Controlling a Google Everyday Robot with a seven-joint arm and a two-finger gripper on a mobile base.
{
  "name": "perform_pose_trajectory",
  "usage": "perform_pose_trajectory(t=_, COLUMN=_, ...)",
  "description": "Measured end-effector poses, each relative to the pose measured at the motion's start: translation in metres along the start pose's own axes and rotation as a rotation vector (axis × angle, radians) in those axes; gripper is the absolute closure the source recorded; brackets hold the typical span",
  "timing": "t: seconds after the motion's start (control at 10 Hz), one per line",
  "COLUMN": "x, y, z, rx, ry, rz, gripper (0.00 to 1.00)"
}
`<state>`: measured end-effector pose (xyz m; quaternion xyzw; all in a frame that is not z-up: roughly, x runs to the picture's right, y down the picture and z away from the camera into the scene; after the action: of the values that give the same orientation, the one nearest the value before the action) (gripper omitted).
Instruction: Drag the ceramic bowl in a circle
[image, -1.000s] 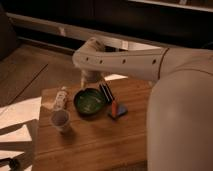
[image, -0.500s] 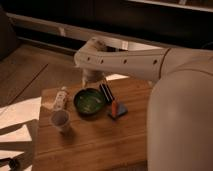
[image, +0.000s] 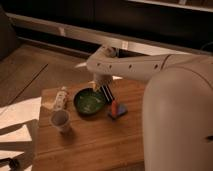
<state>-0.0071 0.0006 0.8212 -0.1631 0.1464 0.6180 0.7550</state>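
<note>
The ceramic bowl (image: 90, 102) is round and shallow, dark green with a lighter green inside, and sits on the wooden table (image: 95, 140) left of centre. My gripper (image: 105, 93) hangs from the white arm (image: 135, 67) and reaches down toward the bowl's right rim with its dark fingers (image: 106, 94). Whether they touch the bowl I cannot tell.
A small pale cup (image: 61, 120) stands front left of the bowl. A small bottle (image: 60, 98) lies at the table's left edge. A red and blue object (image: 116, 109) sits just right of the bowl. My white body (image: 180, 125) fills the right side.
</note>
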Motion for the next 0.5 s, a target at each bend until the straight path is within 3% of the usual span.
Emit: perform_pose_trajectory(t=0.5, x=0.019, y=-0.002, z=0.072, rx=-0.052, ry=0.139, rz=0.033, gripper=0.35)
